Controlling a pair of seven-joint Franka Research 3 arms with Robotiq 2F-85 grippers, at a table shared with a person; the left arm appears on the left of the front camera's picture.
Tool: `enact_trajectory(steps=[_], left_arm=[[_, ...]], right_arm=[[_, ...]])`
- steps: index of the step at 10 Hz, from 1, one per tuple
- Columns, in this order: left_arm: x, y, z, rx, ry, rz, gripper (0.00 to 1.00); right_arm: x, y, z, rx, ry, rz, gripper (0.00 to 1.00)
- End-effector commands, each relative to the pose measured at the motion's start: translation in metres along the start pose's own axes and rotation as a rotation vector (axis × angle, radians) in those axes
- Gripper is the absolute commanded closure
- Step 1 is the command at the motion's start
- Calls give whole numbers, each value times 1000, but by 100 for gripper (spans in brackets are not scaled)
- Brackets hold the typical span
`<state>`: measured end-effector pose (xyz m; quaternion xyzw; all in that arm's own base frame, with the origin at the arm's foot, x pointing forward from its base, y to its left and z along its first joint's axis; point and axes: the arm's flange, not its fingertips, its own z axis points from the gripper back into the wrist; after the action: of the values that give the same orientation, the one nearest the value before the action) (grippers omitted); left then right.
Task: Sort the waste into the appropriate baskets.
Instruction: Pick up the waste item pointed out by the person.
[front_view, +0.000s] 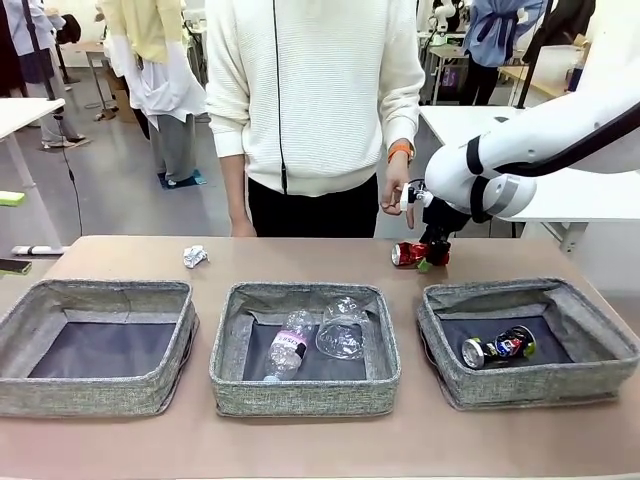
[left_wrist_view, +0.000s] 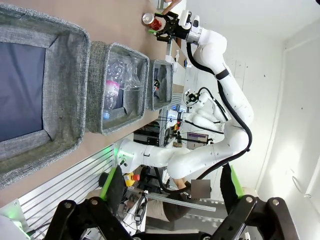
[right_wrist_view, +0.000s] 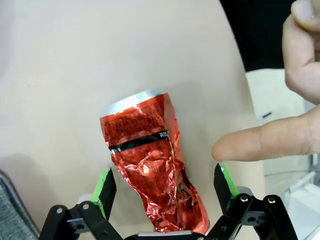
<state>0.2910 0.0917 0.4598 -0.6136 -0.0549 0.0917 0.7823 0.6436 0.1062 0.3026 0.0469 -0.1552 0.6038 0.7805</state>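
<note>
Crushed red can (right_wrist_view: 150, 165) lay on its side on the table (front_view: 300, 262), just beyond the right basket (front_view: 530, 388). My right gripper (right_wrist_view: 165, 176) straddled it, jaws apart and not yet clamped. A person's finger (right_wrist_view: 260, 145) pointed close beside one pad, so closing risked a pinch, and the crumpled can might have slipped sideways. My left gripper (left_wrist_view: 170, 186) hung open, well apart from that basket.

Right arm (front_view: 560, 130) stretched forward, right hand (right_wrist_view: 165, 185) down, fingers (right_wrist_view: 106, 186) parted – left hand (left_wrist_view: 170, 182) spread wide
</note>
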Motion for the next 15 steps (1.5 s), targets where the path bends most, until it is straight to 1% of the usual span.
enact_trajectory(steps=[1,2,3,5,6,7,10,12,13,15], left_arm=[[0,-2,1,-13,-7,-19,0],[0,-2,1,-13,-7,-19,0],[0,-2,1,-13,-7,-19,0],[0,-2,1,-13,-7,-19,0],[0,-2,1,-13,-7,-19,0],[0,-2,1,-13,-7,-19,0],[0,-2,1,-13,-7,-19,0],[0,-2,1,-13,-7,-19,0],[0,-2,1,-13,-7,-19,0],[0,-2,1,-13,-7,-19,0]], right_arm=[[5,-4,2,-28,41,-30,56],[5,-3,3,-24,16,-47,56],[2,-4,4,-21,17,-66,100],[0,-3,6,-16,-2,-74,100],[-4,-6,4,27,29,-139,83],[-4,-6,4,30,32,-139,100],[-6,-6,5,45,40,-142,100],[-9,-6,6,80,60,-175,100],[-12,-4,16,113,48,-269,100],[-44,7,86,46,-26,-599,100]])
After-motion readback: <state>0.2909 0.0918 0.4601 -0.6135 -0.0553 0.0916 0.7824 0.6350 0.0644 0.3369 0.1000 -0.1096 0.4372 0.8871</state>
